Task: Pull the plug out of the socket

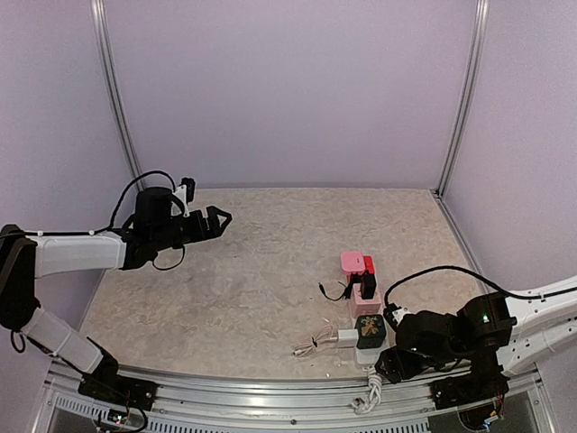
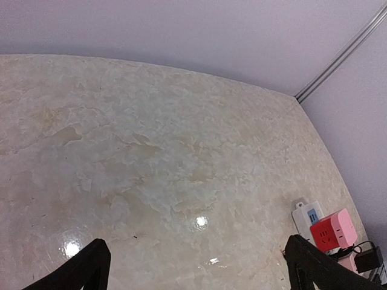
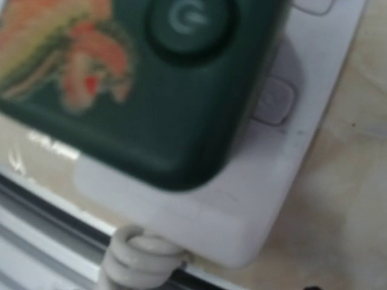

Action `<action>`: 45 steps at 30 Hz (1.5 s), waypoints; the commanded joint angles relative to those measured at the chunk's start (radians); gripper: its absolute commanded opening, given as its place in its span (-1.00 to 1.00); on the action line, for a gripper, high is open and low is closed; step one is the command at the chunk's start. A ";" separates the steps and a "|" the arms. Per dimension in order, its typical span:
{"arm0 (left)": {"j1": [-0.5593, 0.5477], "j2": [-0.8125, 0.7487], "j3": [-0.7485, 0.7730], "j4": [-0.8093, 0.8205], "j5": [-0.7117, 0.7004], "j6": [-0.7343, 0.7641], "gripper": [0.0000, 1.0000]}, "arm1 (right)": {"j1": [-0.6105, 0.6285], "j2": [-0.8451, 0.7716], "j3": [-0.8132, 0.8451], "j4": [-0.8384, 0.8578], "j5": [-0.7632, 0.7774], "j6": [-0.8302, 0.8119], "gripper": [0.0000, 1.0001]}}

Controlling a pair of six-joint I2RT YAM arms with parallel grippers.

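Note:
The socket, a long white power strip, lies near the table's front right with its thick white cord running off the front edge. On it sit a pink cube adapter, a red cube, a black plug with a thin black cable, a dark green cube adapter, and a white plug at its left side. My right gripper is at the strip's near end; its fingers are out of its wrist view, which shows the green adapter, the strip and the cord. My left gripper is open and empty, far to the left.
The left wrist view shows bare marble-patterned table with the strip's far end, red cube and black plug at lower right. A thin white cable lies left of the strip. Purple walls enclose the table; a metal rail runs along the front.

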 commanded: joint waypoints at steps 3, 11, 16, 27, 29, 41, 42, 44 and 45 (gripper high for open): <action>0.010 -0.029 -0.016 0.012 -0.011 -0.015 0.98 | 0.075 0.029 -0.043 0.066 0.150 0.127 0.55; 0.027 -0.047 -0.029 0.023 0.000 -0.026 0.98 | 0.103 0.038 -0.113 0.156 0.194 0.172 0.53; 0.040 -0.048 -0.040 0.048 0.020 -0.042 0.97 | 0.114 0.065 -0.125 0.183 0.210 0.178 0.50; 0.045 -0.015 -0.028 0.045 0.026 -0.047 0.97 | 0.113 0.035 -0.132 0.118 0.288 0.278 0.28; 0.046 -0.011 -0.027 0.048 0.029 -0.049 0.98 | 0.112 -0.009 -0.136 0.090 0.320 0.287 0.24; 0.053 0.024 -0.020 0.070 0.052 -0.062 0.97 | 0.109 0.111 -0.079 0.183 0.232 0.131 0.52; 0.053 0.023 -0.021 0.069 0.051 -0.061 0.97 | 0.110 0.138 -0.070 0.176 0.229 0.136 0.55; 0.054 0.021 -0.023 0.068 0.051 -0.059 0.98 | 0.111 0.177 -0.061 0.160 0.229 0.155 0.62; 0.055 0.017 -0.024 0.068 0.050 -0.059 0.98 | 0.113 0.188 -0.060 0.163 0.227 0.162 0.64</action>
